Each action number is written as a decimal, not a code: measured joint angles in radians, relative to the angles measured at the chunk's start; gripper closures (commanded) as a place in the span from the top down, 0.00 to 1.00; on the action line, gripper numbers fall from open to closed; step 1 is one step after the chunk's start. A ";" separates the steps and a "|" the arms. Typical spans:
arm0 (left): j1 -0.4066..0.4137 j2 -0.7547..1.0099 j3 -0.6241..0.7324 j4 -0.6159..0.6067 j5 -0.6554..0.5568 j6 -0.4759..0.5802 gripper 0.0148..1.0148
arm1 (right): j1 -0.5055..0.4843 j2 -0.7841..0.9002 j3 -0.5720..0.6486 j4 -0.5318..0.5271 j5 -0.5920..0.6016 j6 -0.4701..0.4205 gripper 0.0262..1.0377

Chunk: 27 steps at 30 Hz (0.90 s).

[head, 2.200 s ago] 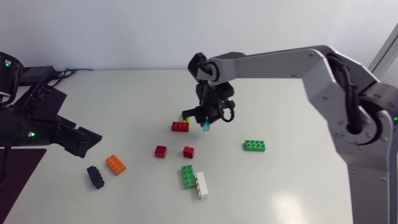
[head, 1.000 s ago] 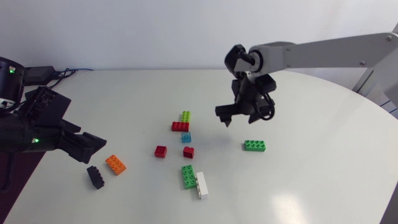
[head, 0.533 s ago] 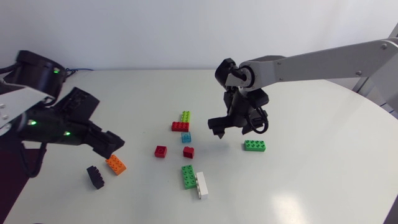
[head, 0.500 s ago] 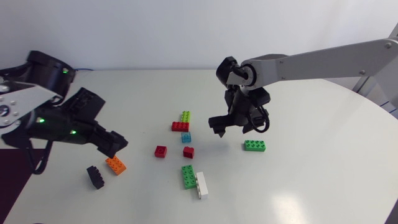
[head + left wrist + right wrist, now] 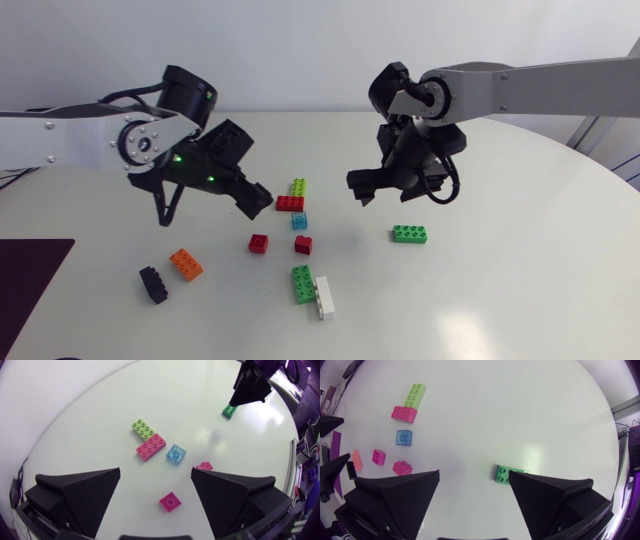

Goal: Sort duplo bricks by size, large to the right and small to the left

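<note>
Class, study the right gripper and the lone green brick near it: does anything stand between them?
Nothing visible does. The open right gripper hangs above bare table, and the green brick lies alone just beside it, with only tabletop between them.

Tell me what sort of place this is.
Probably a robotics lab bench: a white table, a left gripper and a right gripper poised above it, and scattered toy bricks for sorting.

A white table [image 5: 500,290] with a rounded right edge is shown; a dark rectangular mat [image 5: 30,275] is seen lying flat at its near left.
</note>
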 measured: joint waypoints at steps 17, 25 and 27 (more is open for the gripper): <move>-0.011 0.431 0.317 -0.029 0.072 0.097 0.97 | -0.006 -0.117 -0.065 -0.021 0.000 0.000 0.96; 0.028 0.525 0.399 -0.056 0.071 0.097 0.97 | -0.005 -0.117 -0.065 -0.022 0.000 0.000 0.96; 0.033 0.542 0.402 -0.056 0.071 0.097 0.97 | -0.005 -0.117 -0.065 -0.022 -0.002 0.000 0.96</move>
